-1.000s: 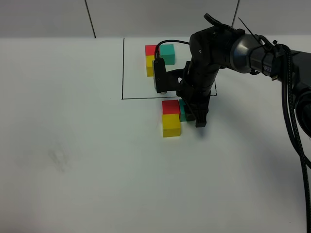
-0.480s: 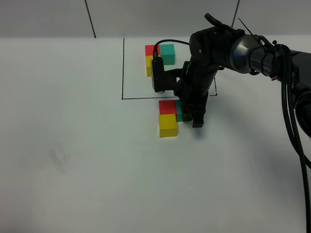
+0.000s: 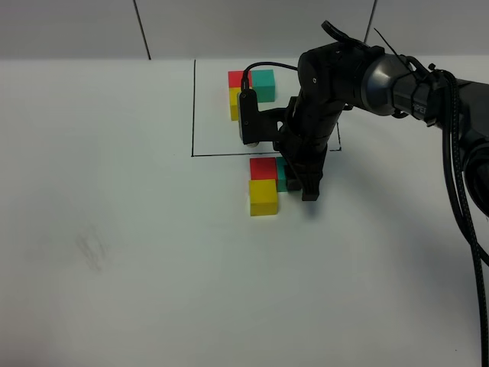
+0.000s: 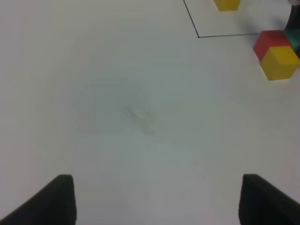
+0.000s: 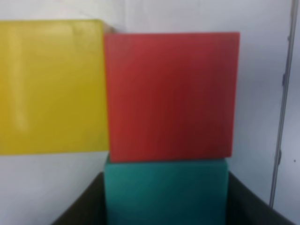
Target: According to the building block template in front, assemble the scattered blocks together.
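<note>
The building block template is a red cube (image 3: pixel 238 77), a teal cube (image 3: pixel 264 84) and a yellow cube (image 3: pixel 235 104) joined in an L inside a thin black outline (image 3: pixel 194 107). The scattered blocks lie just outside the outline's front line. The red cube (image 3: pixel 263 167) touches the yellow cube (image 3: pixel 263 196), and the teal cube (image 3: pixel 281 174) presses against the red one's right side. My right gripper (image 3: pixel 296 186) is shut on the teal cube (image 5: pixel 165 187), with the red cube (image 5: pixel 171 93) and the yellow cube (image 5: pixel 51 86) right in front. My left gripper (image 4: pixel 166 201) is open and empty, far from the blocks.
The right arm (image 3: pixel 328 84) reaches over the outline's right part. The black cables (image 3: pixel 458 191) hang at the right. The left wrist view shows the red cube (image 4: pixel 269 40), the yellow cube (image 4: pixel 280 61) and the outline's corner (image 4: pixel 198 36) far off.
My right gripper has moved left and slightly back with the teal cube, pushing the red and yellow cubes a little left. In the last half second almost nothing has moved.
</note>
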Robot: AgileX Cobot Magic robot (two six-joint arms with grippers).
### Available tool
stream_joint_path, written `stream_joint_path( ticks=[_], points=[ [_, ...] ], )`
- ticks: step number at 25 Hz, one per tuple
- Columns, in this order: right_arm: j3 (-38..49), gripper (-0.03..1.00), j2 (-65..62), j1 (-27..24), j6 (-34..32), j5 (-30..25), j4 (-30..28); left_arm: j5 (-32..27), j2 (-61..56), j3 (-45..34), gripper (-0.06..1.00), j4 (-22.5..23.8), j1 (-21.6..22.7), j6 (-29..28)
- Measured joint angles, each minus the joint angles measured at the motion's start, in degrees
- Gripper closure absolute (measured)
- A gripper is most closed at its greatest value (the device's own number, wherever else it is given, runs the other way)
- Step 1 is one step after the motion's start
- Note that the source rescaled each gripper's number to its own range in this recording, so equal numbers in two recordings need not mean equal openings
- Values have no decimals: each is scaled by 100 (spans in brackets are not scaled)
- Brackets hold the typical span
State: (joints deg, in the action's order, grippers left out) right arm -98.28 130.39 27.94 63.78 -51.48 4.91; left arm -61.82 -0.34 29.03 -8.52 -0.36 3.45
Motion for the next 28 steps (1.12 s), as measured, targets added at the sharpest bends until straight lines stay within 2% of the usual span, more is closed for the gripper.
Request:
stream_joint_path(
  ticks=[12, 15, 21, 25, 28],
  points=[
    [0, 95, 0, -16, -32, -4, -12, 0, 0, 0, 26, 0, 0, 0],
    [0, 84, 11, -16, -37, -33, -89, 0, 0, 0, 26, 0, 0, 0],
    [0, 55, -38, -16, -37, -124, -179, 0, 0, 0, 26, 0, 0, 0],
    [0, 50, -300, -16, -105, -241, -303, 0, 0, 0, 26, 0, 0, 0],
    [0, 50, -560, -16, -525, -475, -491, 0, 0, 0, 26, 0, 0, 0]
  ],
)
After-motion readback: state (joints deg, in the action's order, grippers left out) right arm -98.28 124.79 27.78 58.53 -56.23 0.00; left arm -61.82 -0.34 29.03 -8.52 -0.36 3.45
